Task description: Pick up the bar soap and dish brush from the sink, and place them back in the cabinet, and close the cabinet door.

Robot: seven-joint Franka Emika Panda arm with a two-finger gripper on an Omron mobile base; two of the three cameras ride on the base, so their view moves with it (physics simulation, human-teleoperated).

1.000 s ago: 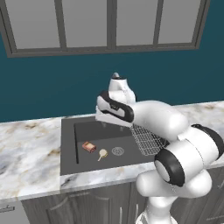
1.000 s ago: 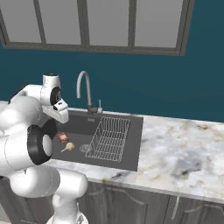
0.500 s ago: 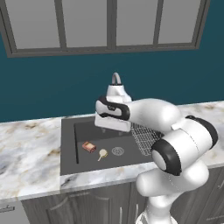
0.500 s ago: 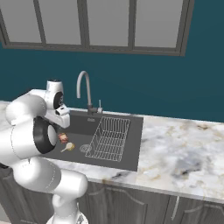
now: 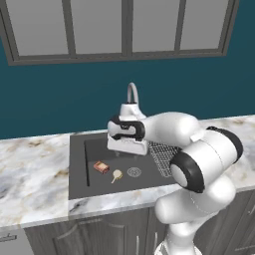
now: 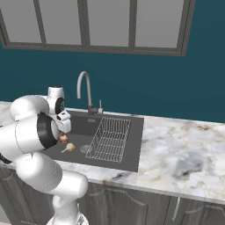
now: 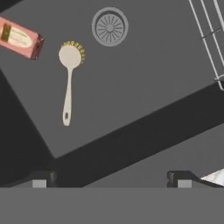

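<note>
Left base view: from behind the arm on its left, up high, looking forward and down at the sink (image 5: 79, 169) from a little way back. Right base view: from behind on the right, looking forward and down at the same sink (image 6: 134, 145), a bit farther off. Shared by both: faucet (image 5: 132, 92) (image 6: 83, 85), wire rack (image 5: 162, 154) (image 6: 110, 138), marble counter (image 5: 30, 174) (image 6: 184, 154), window. Hand view: very near, looking straight down at the sink floor (image 7: 144, 87), with the drain (image 7: 110, 26) and a rack corner (image 7: 210, 35).
</note>
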